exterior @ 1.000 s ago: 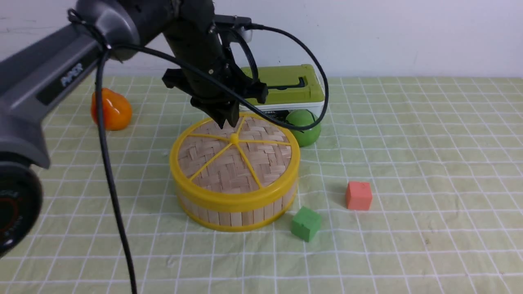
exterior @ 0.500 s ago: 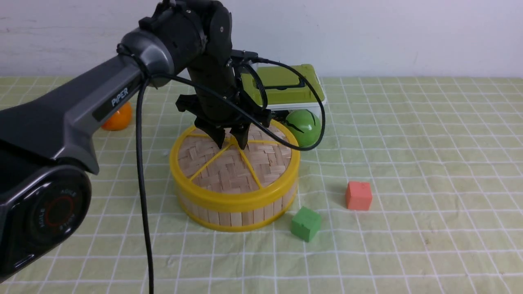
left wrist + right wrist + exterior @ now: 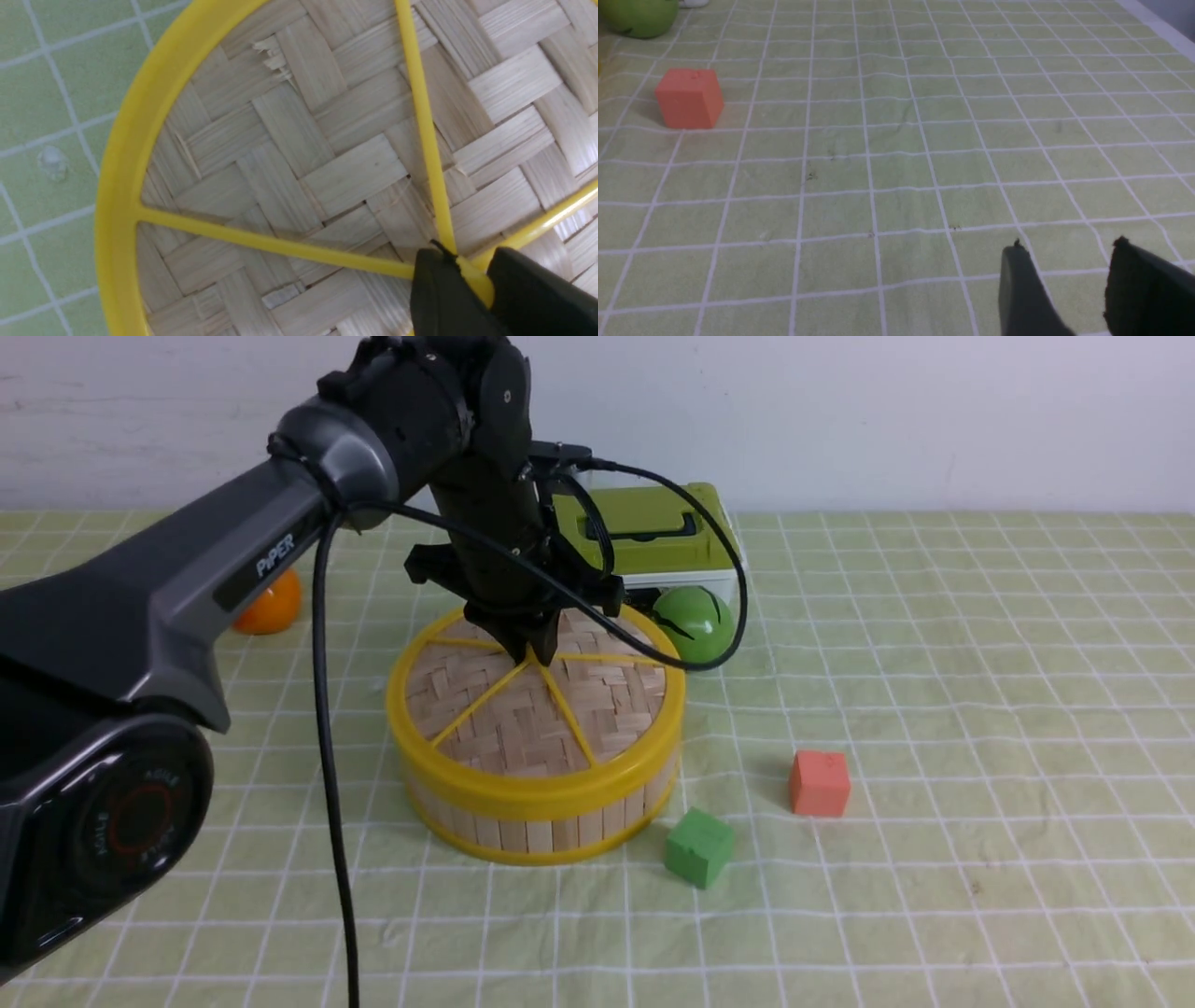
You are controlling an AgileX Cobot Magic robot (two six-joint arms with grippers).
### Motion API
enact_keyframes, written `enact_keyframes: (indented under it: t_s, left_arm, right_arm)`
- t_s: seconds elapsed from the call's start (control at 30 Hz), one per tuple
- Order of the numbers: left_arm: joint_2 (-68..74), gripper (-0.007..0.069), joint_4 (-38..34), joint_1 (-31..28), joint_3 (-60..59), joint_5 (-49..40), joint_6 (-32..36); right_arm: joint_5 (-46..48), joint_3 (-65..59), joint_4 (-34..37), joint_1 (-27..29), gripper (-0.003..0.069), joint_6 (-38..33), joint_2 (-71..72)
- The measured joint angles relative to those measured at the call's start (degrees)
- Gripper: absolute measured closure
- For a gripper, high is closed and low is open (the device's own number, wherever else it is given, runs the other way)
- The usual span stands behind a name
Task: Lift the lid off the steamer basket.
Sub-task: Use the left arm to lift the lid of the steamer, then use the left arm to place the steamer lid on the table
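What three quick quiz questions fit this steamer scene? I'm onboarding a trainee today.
1. True or false: the lid sits on the steamer basket.
2. Multiple choice: the left gripper is shut on A) the lid's centre knob, B) the lid's outer rim, C) nothing.
3. Short answer: which lies nearer the steamer basket, the green cube or the red cube?

Key: 1 true; 2 A; 3 the green cube.
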State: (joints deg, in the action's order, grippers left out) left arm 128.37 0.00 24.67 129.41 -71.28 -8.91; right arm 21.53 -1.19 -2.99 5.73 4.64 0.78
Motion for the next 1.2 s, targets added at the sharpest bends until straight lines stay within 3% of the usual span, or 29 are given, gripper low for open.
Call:
enact_keyframes:
  t_s: [0.1, 0.33, 0.63, 0.73, 0.9, 1.1, 1.2]
  left_arm:
    - [-1.8, 0.0515, 0.3, 0.0, 3.1, 0.0, 0.0]
    - [-17.6, 0.0515, 9.5, -2.4, 6.6, 0.0, -0.9]
    - [-25.2, 0.0515, 11.5, -16.2, -21.2, 0.8, -4.2]
    - [-22.4, 0.0515, 11.0, -20.1, -35.0, 10.7, -5.5]
    - [-15.4, 0.0515, 11.0, -20.7, -39.8, 19.1, -10.0]
    - [-11.8, 0.0514, 10.0, -20.6, -39.8, 21.8, -11.4]
    - [-12.3, 0.0443, 9.9, -20.6, -39.8, 22.2, -11.6]
  right_arm:
    - [0.0, 0.0, 0.0, 0.0, 0.0418, 0.0, 0.0]
    - [0.0, 0.0, 0.0, 0.0, 0.0418, 0.0, 0.0]
    - [0.0, 0.0, 0.0, 0.0, 0.0418, 0.0, 0.0]
    - [0.0, 0.0, 0.0, 0.0, 0.0418, 0.0, 0.0]
    - [0.0, 0.0, 0.0, 0.0, 0.0418, 0.0, 0.0]
    - [0.0, 0.0, 0.0, 0.0, 0.0418, 0.0, 0.0]
    - [0.0, 0.0, 0.0, 0.0, 0.0418, 0.0, 0.0]
